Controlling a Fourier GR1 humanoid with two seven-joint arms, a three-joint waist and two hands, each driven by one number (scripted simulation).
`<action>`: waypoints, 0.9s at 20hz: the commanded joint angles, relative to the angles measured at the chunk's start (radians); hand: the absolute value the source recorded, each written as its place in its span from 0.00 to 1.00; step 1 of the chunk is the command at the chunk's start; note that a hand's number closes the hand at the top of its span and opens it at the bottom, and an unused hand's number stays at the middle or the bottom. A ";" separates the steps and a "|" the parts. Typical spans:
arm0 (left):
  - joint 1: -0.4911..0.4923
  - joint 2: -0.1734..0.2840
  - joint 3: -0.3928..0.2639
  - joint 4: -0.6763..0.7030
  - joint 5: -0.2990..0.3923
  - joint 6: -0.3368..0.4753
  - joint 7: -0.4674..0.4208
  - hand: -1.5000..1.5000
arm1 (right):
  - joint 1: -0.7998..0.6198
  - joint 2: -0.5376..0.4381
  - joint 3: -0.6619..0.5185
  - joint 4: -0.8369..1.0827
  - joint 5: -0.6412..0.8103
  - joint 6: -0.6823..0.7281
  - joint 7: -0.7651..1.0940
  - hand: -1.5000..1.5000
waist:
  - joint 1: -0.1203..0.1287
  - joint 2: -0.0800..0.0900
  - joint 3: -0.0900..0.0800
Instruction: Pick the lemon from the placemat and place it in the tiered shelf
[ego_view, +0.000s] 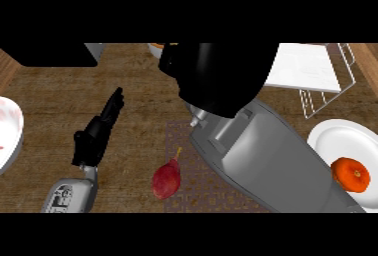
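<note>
Grey forearm and the black right hand (214, 75) cover most of the placemat (184, 192); whether its fingers are curled cannot be told, and no lemon shows. The left hand (96, 135) rests straight-fingered over the bench (140, 80). The tiered shelf (314, 75) is partly hidden.

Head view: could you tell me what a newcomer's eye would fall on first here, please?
The right hand and its grey forearm fill the middle, reaching up towards the white wire tiered shelf at the upper right; its fingers cannot be made out. Below it, a dark red pear-shaped fruit lies on the patterned placemat. An orange fruit sits on a white plate at the right edge, and the left hand rests open at the left.
</note>
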 joint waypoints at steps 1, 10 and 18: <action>0.029 -0.004 -0.012 -0.004 -0.011 0.001 -0.021 0.50 | -0.062 0.011 -0.075 0.036 0.053 0.082 0.161 1.00 | -0.001 0.003 0.000; -0.028 -0.006 -0.004 0.001 -0.023 0.016 0.034 0.50 | -0.121 0.010 -0.186 0.106 0.134 0.138 0.022 1.00 | -0.002 0.006 0.001; 0.038 0.008 0.008 0.022 -0.004 -0.016 -0.063 0.50 | -0.109 -0.081 -0.316 0.201 0.144 0.095 -0.157 1.00 | 0.002 0.008 0.001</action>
